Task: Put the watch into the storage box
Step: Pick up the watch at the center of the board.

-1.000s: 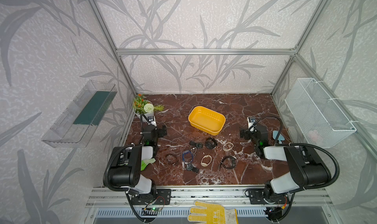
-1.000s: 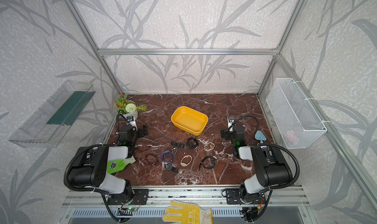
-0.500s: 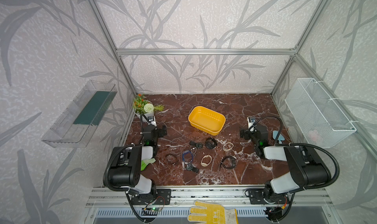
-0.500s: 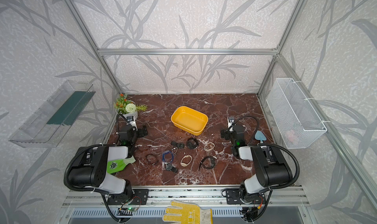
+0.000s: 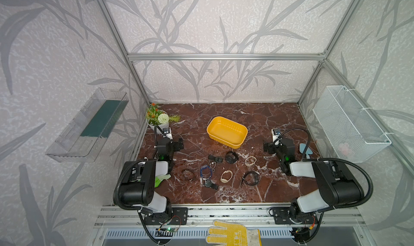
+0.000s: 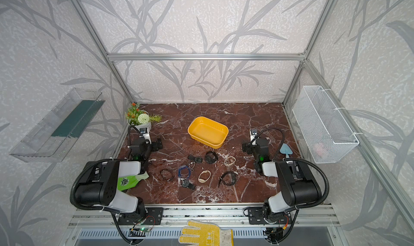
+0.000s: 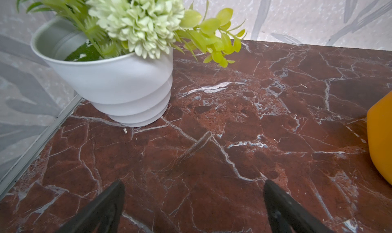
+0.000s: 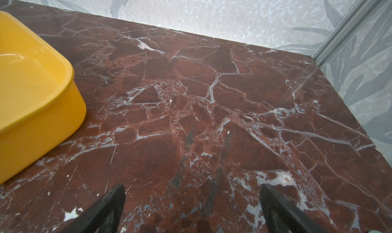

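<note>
The yellow storage box point(image 5: 226, 131) point(image 6: 208, 131) stands empty near the middle of the marble table. In front of it lie several watches and wristbands, among them a black watch point(image 5: 231, 157), a beige watch point(image 5: 226, 176) and a black watch point(image 5: 251, 178). My left gripper point(image 5: 170, 143) point(image 6: 149, 145) rests open at the left, by the plant pot, well apart from the watches. My right gripper point(image 5: 279, 145) point(image 6: 255, 147) rests open at the right. In the left wrist view the gripper point(image 7: 193, 185) has only bare marble between its fingers, and the box point(image 7: 381, 140) shows at the edge. The right wrist view shows the gripper point(image 8: 192, 188) empty too, with the box point(image 8: 31, 94) off to one side.
A white pot with artificial flowers point(image 5: 158, 119) point(image 7: 118, 89) stands at the back left corner. A white wire basket point(image 5: 349, 124) hangs on the right wall, a clear tray point(image 5: 89, 124) on the left wall. A blue scoop point(image 5: 305, 149) lies beside the right arm, a green cloth point(image 5: 161, 180) beside the left.
</note>
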You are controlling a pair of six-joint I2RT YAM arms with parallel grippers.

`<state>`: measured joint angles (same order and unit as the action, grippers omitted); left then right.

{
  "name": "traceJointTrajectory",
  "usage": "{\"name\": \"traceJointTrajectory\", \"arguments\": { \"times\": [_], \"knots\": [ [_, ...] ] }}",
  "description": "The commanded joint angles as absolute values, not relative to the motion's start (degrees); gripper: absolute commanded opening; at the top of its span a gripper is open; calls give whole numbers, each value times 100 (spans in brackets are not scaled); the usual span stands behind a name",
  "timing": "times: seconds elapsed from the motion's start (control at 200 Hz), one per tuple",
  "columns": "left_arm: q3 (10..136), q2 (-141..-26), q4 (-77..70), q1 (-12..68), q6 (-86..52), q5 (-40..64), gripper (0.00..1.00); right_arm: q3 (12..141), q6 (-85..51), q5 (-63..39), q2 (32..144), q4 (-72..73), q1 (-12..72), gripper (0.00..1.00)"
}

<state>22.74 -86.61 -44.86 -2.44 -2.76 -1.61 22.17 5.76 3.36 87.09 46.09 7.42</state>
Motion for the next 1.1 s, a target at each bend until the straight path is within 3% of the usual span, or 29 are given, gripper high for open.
{"name": "traceJointTrajectory", "arguments": {
  "times": [0.0,0.095,0.185,0.24,0.33,0.41,0.46,0.54,0.685,0.83,0.98,1.095],
  "knots": [
    [2422,-8683,-4383,-286,-288,-158,99,2414,589,215,8723,4501,703,99],
    [2488,-8446,-4193,-259,-141,-57,100,2488,597,219,8430,4320,721,99],
    [3408,-7701,-1799,-147,-495,-451,99,3394,472,538,7707,2120,855,99],
    [3797,-7403,-1089,-128,-1094,-484,100,4080,38,472,7396,936,927,99],
    [3826,-6942,-1104,-45,-1850,-240,99,4702,-1154,-224,7041,265,1041,99],
    [3866,-6579,-778,-55,-2945,-415,99,4746,-2431,98,6883,-215,1033,99],
    [3861,-6366,-476,-81,-3466,-580,99,4653,-2339,-70,6873,-208,1028,99],
    [3729,-6023,-483,-131,-3500,59,99,4729,-2212,-331,6814,-695,1097,99],
    [3696,-5453,-142,4,-3211,794,99,4874,-2149,667,6447,-2150,1955,99],
    [4116,-5160,552,830,-2882,1228,99,4770,-2687,1482,6300,-3459,3046,97],
    [4780,-5159,1920,2300,-1988,480,99,4372,-3483,1691,5988,-4140,4119,91],
    [4614,-5223,2045,3084,-1581,307,99,4238,-3902,1763,5801,-4545,4559,86]
  ]
}}
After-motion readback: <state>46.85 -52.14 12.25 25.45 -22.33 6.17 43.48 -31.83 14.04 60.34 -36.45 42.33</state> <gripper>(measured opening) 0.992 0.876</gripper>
